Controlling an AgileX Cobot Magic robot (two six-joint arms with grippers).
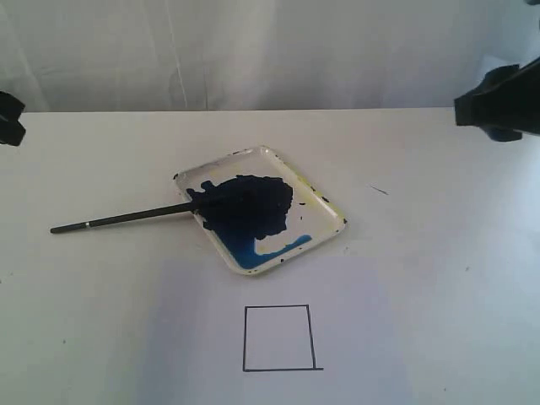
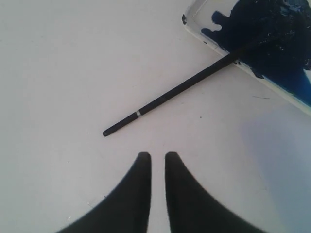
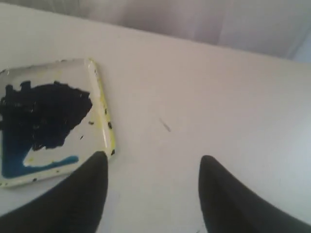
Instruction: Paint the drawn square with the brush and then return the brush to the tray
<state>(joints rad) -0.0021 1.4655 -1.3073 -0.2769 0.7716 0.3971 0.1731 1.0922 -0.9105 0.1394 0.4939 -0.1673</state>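
The tray (image 1: 316, 219) lies mid-table with a large dark blue blotch inside. The brush (image 1: 118, 219) rests with its bristle end in that blotch, and its black handle sticks out over the rim to the left onto the table. Nearer the front, the drawn square (image 1: 278, 337) has a white interior. My left gripper (image 2: 156, 155) hovers just short of the end of the brush (image 2: 180, 90) handle, its fingers almost together with nothing between them. My right gripper (image 3: 153, 160) stands open and empty over bare table beside the yellow-smeared rim of the tray (image 3: 102, 97).
The left arm (image 1: 7, 118) shows at the far left edge and the right arm (image 1: 502, 101) at the upper right. A small pen mark (image 1: 380, 191) lies on the white tabletop to the right of the tray. A pale curtain hangs behind the table.
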